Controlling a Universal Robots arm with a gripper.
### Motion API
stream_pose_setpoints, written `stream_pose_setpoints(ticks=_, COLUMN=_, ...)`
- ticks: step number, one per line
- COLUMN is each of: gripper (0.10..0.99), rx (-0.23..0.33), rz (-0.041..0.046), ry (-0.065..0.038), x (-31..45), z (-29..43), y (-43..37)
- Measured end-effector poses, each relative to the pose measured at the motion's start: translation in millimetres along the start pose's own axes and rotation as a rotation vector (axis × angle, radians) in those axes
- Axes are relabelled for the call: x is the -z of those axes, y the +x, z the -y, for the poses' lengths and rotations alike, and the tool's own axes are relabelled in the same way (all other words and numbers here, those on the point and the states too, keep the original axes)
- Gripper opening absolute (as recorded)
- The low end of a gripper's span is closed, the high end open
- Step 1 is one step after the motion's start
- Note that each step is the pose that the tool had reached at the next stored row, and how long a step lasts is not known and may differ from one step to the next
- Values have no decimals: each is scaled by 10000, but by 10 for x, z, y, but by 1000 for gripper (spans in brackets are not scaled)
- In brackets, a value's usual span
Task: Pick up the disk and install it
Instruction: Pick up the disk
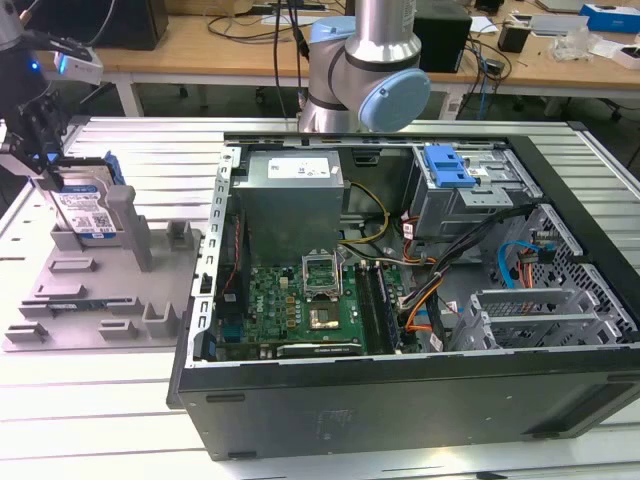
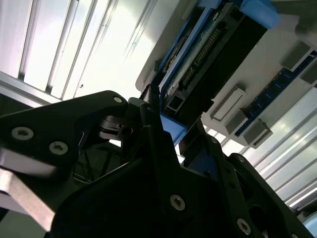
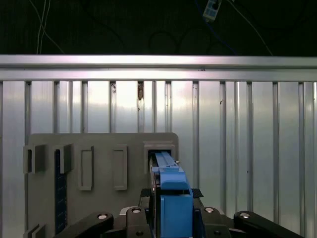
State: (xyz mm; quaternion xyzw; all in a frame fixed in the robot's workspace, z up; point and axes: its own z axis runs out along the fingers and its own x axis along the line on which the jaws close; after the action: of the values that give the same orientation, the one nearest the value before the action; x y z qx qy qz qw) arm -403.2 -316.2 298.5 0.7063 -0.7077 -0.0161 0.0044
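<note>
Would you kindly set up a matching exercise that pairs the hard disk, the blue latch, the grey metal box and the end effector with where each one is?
1. silver-grey rectangular hard disk in a light-blue plastic bracket
2. small bright-blue plastic latch
3. big grey metal box with a white sticker
4. black end effector

A. beside the green motherboard in the open black computer case
B. directly over the disk
C. upright in the grey plastic holder tray
D. on the metal drive cage

Pairs: 1-C, 2-D, 3-A, 4-B

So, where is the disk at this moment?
The disk stands upright in the grey holder on the table, at the exterior view's left, beside the open computer case, with the hand closed on its top edge.
</note>
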Motion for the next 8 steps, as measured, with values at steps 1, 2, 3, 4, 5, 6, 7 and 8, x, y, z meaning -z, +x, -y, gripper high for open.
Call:
stream_pose_setpoints(ticks=1, gripper=392, rx=0, rz=0, ry=0, x=0, z=0, y=0)
stream_pose_setpoints(ticks=2, gripper=392, rx=0, rz=0, ry=0, x=0, z=0, y=0)
stream_pose_setpoints(ticks=3, gripper=392, rx=-1, rz=0, ry=0, x=0, z=-1, y=2)
stream_pose_setpoints(ticks=4, gripper=392, rx=0, rz=0, ry=0, x=0, z=0, y=9)
stream_pose_setpoints(ticks=5, gripper=392, rx=-2, rz=1, ry=1, x=-1, z=0, y=14)
stream_pose_setpoints(ticks=6, gripper=392, rx=-3, rz=1, ry=2, x=-1, z=0, y=17)
stream_pose_setpoints(ticks=7, gripper=392, rx=-4, rz=1, ry=1, x=-2, z=0, y=19)
stream_pose_setpoints(ticks=8, gripper=392, rx=-5, rz=0, ry=1, x=-2, z=0, y=21)
